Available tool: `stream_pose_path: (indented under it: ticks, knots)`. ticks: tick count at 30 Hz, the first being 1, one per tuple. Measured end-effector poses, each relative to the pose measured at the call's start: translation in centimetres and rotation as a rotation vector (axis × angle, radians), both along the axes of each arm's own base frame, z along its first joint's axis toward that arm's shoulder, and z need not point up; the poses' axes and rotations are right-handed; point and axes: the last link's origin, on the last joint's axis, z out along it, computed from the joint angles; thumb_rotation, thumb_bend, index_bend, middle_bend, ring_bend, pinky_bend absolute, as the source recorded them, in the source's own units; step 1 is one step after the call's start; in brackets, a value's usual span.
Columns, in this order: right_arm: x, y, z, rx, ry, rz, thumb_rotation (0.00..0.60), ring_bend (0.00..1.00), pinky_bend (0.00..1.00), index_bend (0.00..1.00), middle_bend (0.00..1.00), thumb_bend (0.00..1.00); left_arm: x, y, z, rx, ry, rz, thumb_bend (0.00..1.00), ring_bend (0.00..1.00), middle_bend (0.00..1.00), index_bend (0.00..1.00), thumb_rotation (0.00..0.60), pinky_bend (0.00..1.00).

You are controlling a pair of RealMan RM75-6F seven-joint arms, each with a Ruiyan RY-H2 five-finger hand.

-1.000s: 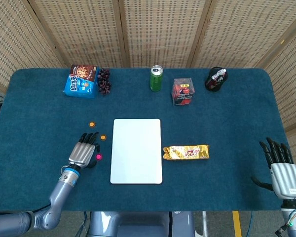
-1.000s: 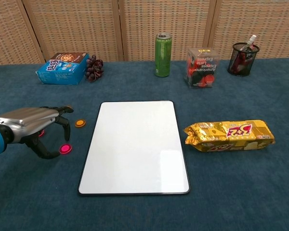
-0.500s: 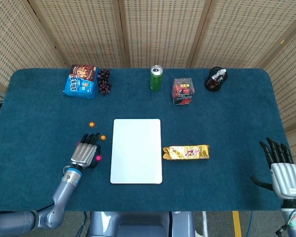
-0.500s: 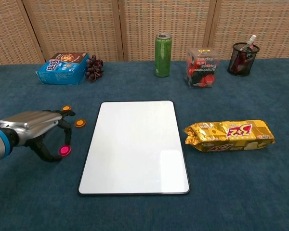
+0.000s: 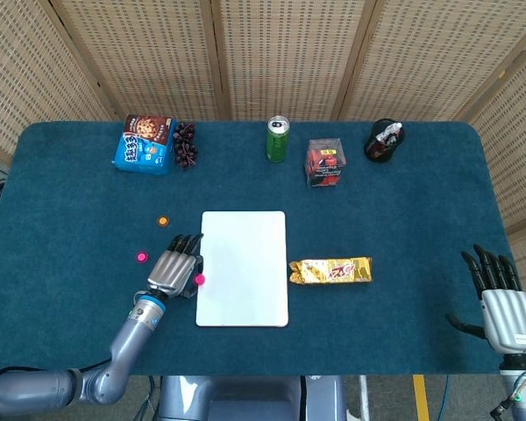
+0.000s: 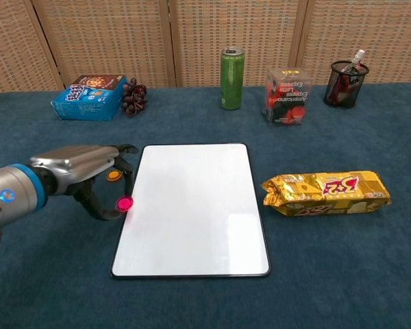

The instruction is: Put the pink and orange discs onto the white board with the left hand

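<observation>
My left hand (image 5: 176, 268) pinches a pink disc (image 5: 199, 279) between thumb and a finger, right at the left edge of the white board (image 5: 244, 263). In the chest view the same hand (image 6: 79, 168) holds this pink disc (image 6: 125, 203) just over the white board's (image 6: 192, 205) left rim. A second pink disc (image 5: 141, 257) lies on the cloth left of the hand. One orange disc (image 5: 163, 221) lies further back. Another orange disc (image 6: 113, 175) shows partly behind the fingers. My right hand (image 5: 503, 303) rests at the front right, fingers apart, holding nothing.
A gold snack bar (image 5: 330, 270) lies just right of the board. Along the back stand a blue cookie box (image 5: 144, 143), grapes (image 5: 185, 144), a green can (image 5: 278, 139), a clear box (image 5: 325, 162) and a black pen cup (image 5: 384, 140).
My left hand has moved right to the board's edge, carrying the pink disc. The second pink disc, hidden by the hand before, now shows on the cloth.
</observation>
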Motion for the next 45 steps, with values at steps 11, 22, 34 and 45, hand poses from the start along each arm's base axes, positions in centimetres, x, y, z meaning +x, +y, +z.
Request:
stream_pose_path:
  ticks: [11, 22, 34, 45]
  knots:
    - [-0.2, -0.1, 0.1, 0.006, -0.011, -0.013, 0.6, 0.0, 0.0, 0.0, 0.0, 0.0, 3.1, 1.0, -2.6, -0.034, -0.019, 0.028, 0.21, 0.0, 0.0, 0.25, 0.6, 0.0]
    - [-0.2, -0.1, 0.0, 0.013, -0.012, -0.021, 0.6, 0.0, 0.0, 0.0, 0.0, 0.0, 1.1, 3.9, 1.5, 0.09, 0.035, 0.029, 0.29, 0.0, 0.0, 0.28, 0.6, 0.0]
    - [-0.3, -0.1, 0.0, 0.028, -0.016, -0.037, 0.6, 0.0, 0.0, 0.0, 0.0, 0.0, -3.2, 6.6, 2.3, 0.148, 0.074, 0.085, 0.32, 0.0, 0.0, 0.34, 0.6, 0.0]
    - [-0.3, -0.1, 0.1, 0.029, -0.018, -0.04, 0.6, 0.0, 0.0, 0.0, 0.0, 0.0, -3.7, 6.8, 0.7, 0.133, 0.07, 0.091, 0.32, 0.0, 0.0, 0.39, 0.6, 0.0]
